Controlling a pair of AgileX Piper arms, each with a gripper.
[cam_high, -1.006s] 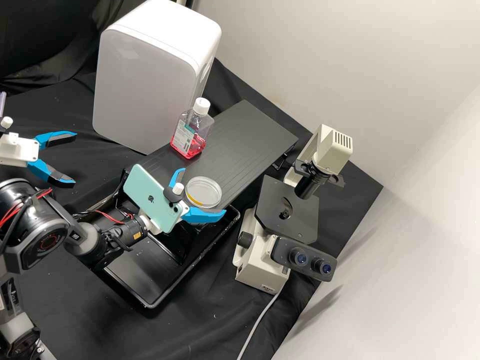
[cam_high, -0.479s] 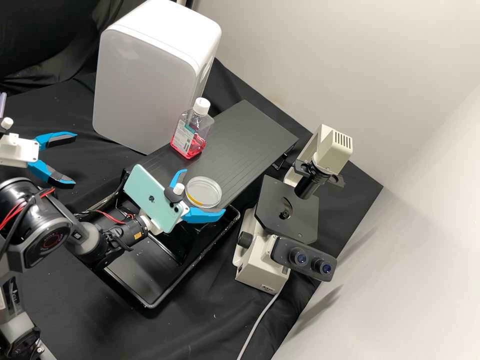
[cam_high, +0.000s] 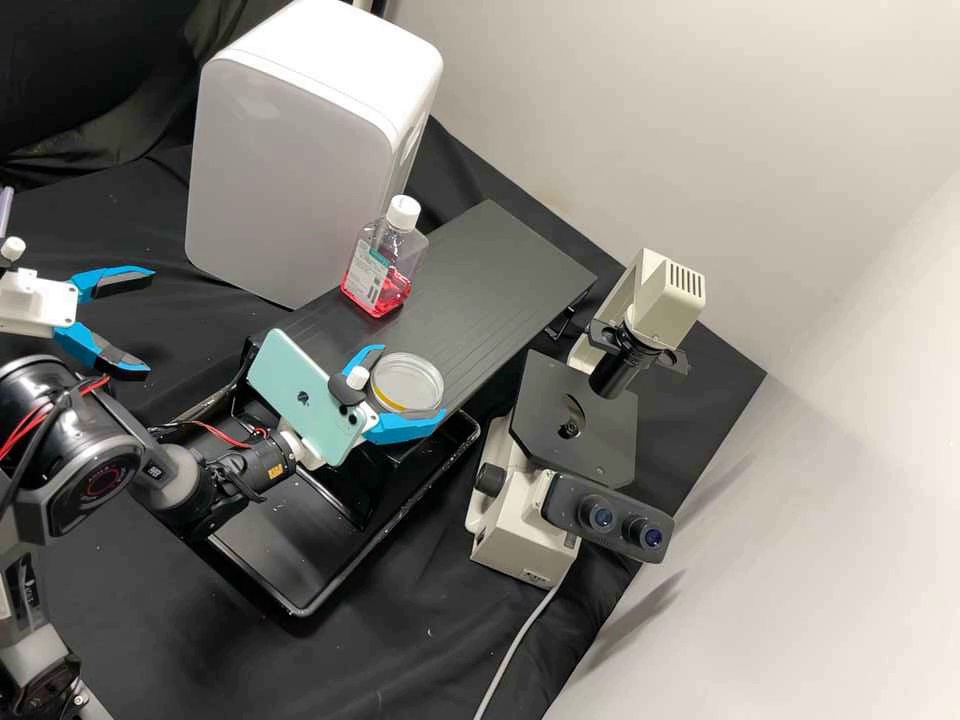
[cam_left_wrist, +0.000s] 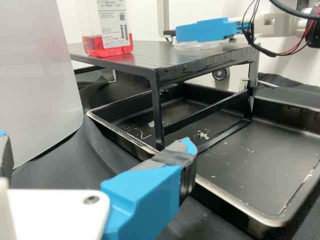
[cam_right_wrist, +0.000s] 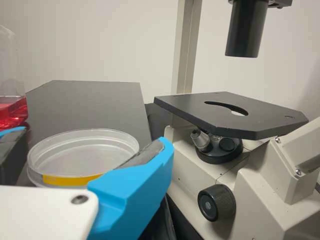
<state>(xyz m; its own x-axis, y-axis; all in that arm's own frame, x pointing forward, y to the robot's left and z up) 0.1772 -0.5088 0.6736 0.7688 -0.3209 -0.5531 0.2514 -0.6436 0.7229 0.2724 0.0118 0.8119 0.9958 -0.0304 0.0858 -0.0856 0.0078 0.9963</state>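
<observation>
Two end effectors over desk (cam_high: 440, 640). Right end effector (cam_high: 411, 384) closed on petri dish (cam_high: 406, 376), blue fingers (cam_high: 400, 430) against rim. Dish sits at edge of black rack (cam_high: 490, 280), above tray (cam_high: 285, 550), near microscope (cam_high: 555, 470). Left end effector (cam_high: 147, 318) wide, holding nothing, beside white box (cam_high: 300, 140).

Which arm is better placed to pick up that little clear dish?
The right. Its gripper is closed on the petri dish on the black shelf; the left gripper hangs well away, open, near the white box.
</observation>
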